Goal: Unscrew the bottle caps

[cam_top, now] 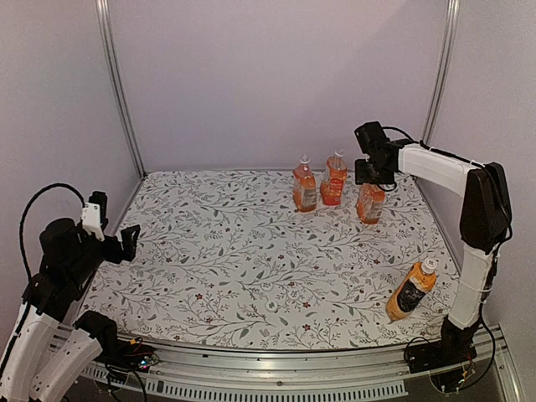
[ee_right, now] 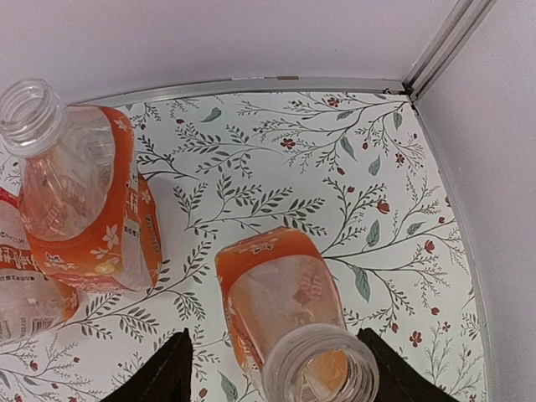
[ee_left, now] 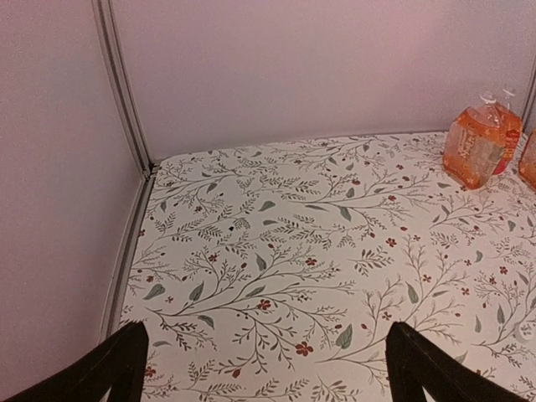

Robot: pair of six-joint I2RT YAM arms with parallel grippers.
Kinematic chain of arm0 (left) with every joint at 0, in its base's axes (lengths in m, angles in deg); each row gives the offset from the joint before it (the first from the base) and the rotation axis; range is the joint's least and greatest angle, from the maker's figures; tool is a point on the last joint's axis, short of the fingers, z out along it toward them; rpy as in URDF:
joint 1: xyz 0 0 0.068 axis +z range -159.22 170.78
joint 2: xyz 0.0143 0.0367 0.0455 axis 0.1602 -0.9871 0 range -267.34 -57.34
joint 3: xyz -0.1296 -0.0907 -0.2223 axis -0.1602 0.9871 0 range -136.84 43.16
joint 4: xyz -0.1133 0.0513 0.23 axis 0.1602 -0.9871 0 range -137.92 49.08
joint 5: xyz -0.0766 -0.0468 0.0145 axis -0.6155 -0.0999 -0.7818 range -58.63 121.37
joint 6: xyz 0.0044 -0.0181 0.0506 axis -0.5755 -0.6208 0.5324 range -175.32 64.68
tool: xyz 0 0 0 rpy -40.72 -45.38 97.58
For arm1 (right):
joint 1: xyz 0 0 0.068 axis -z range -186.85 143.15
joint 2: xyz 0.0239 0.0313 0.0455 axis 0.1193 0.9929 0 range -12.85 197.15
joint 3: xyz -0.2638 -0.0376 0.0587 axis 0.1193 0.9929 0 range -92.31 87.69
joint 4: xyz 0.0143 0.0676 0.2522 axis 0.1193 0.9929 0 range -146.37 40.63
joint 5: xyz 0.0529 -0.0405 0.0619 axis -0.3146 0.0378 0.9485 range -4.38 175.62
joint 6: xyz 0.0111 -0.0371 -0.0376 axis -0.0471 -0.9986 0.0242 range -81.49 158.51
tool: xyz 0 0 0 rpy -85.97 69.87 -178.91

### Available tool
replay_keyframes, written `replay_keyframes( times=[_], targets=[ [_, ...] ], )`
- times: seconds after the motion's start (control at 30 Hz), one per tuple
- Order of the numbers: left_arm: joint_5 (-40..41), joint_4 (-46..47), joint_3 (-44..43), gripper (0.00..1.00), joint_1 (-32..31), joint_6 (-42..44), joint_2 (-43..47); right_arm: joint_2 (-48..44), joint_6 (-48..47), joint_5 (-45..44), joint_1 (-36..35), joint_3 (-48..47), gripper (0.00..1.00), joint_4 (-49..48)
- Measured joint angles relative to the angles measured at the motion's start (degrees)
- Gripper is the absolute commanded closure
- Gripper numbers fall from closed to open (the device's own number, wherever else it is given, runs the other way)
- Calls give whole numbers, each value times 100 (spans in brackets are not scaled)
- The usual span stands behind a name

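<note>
**Stock on the table: several caps in view, one on the dark-labelled bottle**

1. Table [cam_top: 251,268], flower-patterned top, walled on three sides. It carries four bottles of orange liquid.

2. Right arm [cam_top: 444,172], reaching over the far right corner. Left arm [cam_top: 59,260], drawn in at the near left edge, well apart from every bottle.

3. Right gripper [ee_right: 275,335]. We see its fingers parted on either side of an open neck, with a clear gap on one side and nothing clamped between them.

4. Left gripper [ee_left: 266,331]. Its fingers are spread wide over bare table and hold nothing.

5. Far-right bottle [ee_right: 285,293], upright under the right gripper. Its neck is open and no cap is on it.

6. Middle bottle [ee_right: 84,201], just beside it and upright, also without a cap.

7. Third bottle [ee_right: 21,301], touching or nearly touching the middle one. Its top is out of the wrist view and too small in the overhead view, so we cannot tell whether it is capped.

8. Dark-labelled bottle [cam_top: 410,293], alone near the right edge, close to the right arm's base. In the overhead view its long axis slants, base toward the near left and top toward the far right. We cannot tell whether it stands or leans.

9. White cap [cam_top: 430,265], seated on the dark-labelled bottle. It is not the only cap in view; others lie loose on the table.

We judge this cap to be the next one due. It lies well back toward the near right from the right fingers, and the right arm is much the nearer. The fingers would need to come down along that slanted axis.
</note>
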Motion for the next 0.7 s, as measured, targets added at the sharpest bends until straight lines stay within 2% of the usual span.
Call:
replay_keyframes(
  times=[0.13,0.2,0.23,0.27,0.57,0.7],
  targets=[
    [-33,4,0,1,0,0,-4,0,-44,48,0,7,19,15],
    [-57,4,0,0,0,0,-4,0,-74,57,0,7,11,22],
    [-68,7,0,0,0,0,-4,0,-103,68,0,7,4,26],
    [-76,7,0,0,0,0,-4,0,-96,74,0,7,2,31],
    [-125,11,4,1,0,0,-4,-22,-238,-79,-2,-166,1,474],
    [-144,17,9,0,2,0,-4,-179,-374,-81,-46,-409,1,1032]
  ],
)
